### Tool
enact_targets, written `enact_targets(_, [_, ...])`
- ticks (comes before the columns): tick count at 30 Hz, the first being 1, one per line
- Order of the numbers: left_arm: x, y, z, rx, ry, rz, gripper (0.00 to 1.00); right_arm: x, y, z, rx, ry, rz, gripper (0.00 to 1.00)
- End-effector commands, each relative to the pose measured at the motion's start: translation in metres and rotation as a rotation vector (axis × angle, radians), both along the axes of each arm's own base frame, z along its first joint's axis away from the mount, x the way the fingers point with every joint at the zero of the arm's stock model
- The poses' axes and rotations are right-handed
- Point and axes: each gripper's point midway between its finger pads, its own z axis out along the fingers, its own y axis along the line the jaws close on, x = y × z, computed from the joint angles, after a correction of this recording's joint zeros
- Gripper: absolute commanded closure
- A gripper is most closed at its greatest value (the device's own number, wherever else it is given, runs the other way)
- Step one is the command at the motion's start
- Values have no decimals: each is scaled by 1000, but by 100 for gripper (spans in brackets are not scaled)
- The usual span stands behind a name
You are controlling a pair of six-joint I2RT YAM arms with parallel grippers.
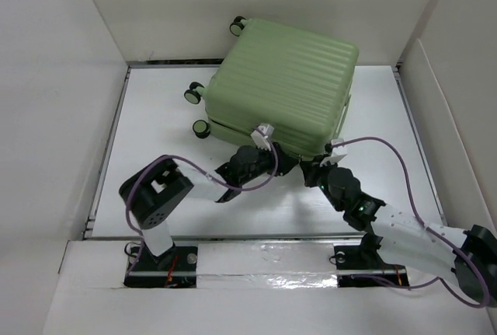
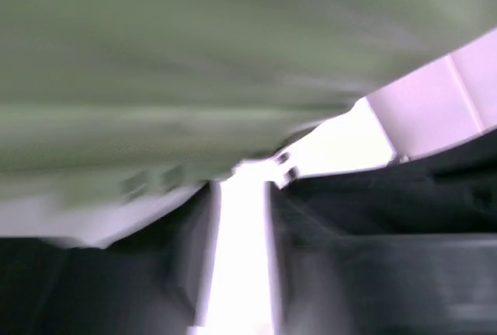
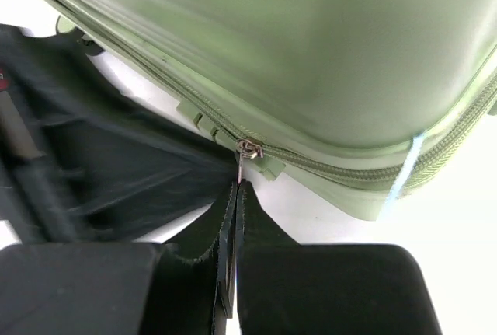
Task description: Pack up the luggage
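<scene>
Luggage [image 1: 283, 90] was lying flat and shut with its ribbed light-green shell facing up, toward the far middle of the white table [image 1: 155, 125]. Seen from the overhead camera, its black caster wheels [image 1: 193, 94] stuck out on the left side. Both of my arms were reaching in to its near edge, wrists almost side by side.

My right gripper [image 3: 237, 187] was the clear one. Its fingers were pressed flat together with no gap, and the little metal zipper pull [image 3: 242, 165] hung down from its slider [image 3: 248, 148] straight into the tips, so I had it pinched. The slider sat on the zipper [image 3: 334, 165] that ran along the seam on the near side of the case. A thin light blue strip [image 3: 404, 173] crossed that seam off to the right. From above, that gripper was right at the near edge of the shell, just right of the middle.

My left gripper [image 1: 279, 164] was tucked in just beside it, to the left, up against the same edge. Its wrist camera was a smeary mess — green shell filling the top, bright table below, dark shapes at the bottom — so I honestly couldn't tell if those fingers were spread or closed, or touching anything.
</scene>
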Motion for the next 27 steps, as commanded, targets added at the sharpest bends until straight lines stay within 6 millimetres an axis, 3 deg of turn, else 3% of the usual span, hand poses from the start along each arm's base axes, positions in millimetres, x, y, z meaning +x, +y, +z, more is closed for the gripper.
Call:
enact_targets(1, [32, 59, 31, -21, -62, 193, 62, -15, 20, 17, 95, -6, 95, 100])
enact_targets(4, [28, 97, 17, 31, -32, 268, 55, -12, 14, 15, 88, -12, 94, 96])
enact_targets(5, [29, 112, 19, 30, -33, 296, 55, -13, 17, 10, 76, 6, 117, 83])
enact_targets(8, [33, 138, 15, 67, -26, 361, 54, -13, 20, 1, 46, 50, 132, 60])
enact_targets(11, [43, 166, 34, 64, -52, 463, 51, -12, 24, -2, 57, 49, 143, 49])
enact_targets(15, [71, 220, 76, -34, -88, 638, 41, -3, 21, -8, 49, 46, 117, 46])
enact_targets(20, [89, 260, 115, -157, -113, 794, 22, 5, 23, 2, 72, 21, 86, 46])
enact_targets(22, [99, 280, 120, -203, -82, 882, 10, 6, 22, 8, 76, 12, 84, 46])
enact_targets(23, [108, 301, 125, -221, -75, 940, 7, 5, 20, 5, 63, 22, 78, 46])
enact_targets(25, [120, 310, 123, -250, -35, 943, 2, 3, 15, 4, 56, 23, 66, 46])
enact_targets(26, [130, 321, 137, -285, -41, 954, 1, 3, 12, 6, 61, 12, 55, 44])
enact_targets(27, [140, 314, 128, -268, -6, 921, 1, 3, 11, 5, 63, 11, 52, 43])
